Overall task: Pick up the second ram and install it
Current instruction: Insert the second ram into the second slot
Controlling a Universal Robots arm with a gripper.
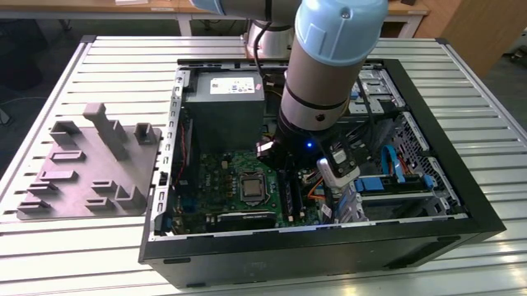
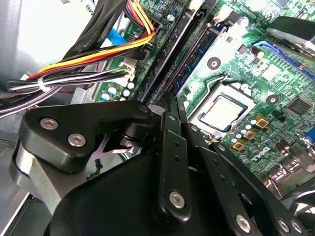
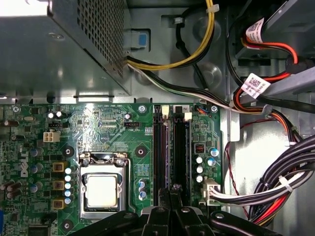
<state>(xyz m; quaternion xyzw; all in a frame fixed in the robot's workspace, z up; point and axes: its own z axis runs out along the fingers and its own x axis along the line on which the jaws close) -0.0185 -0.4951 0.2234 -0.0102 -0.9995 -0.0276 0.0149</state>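
Black linkage tool [image 3: 171,199], jaws shut, poised directly over the black memory slots [image 3: 170,147] just beside the silver processor socket [image 3: 102,189]; a green ram stick [image 2: 199,51] stands in a slot there, so insertion is judged under way, final seating unconfirmed.

CPU [image 3: 102,191] beside RAM slots [image 3: 170,152] on mobo [image 3: 113,123]

A table of ribbed metal slats [image 1: 123,55] is carrying two things. An open black computer case [image 1: 329,246] is lying on its side in the middle. A grey holder [image 1: 91,179] with upright blocks is sitting just beside it, on the exterior view's left.
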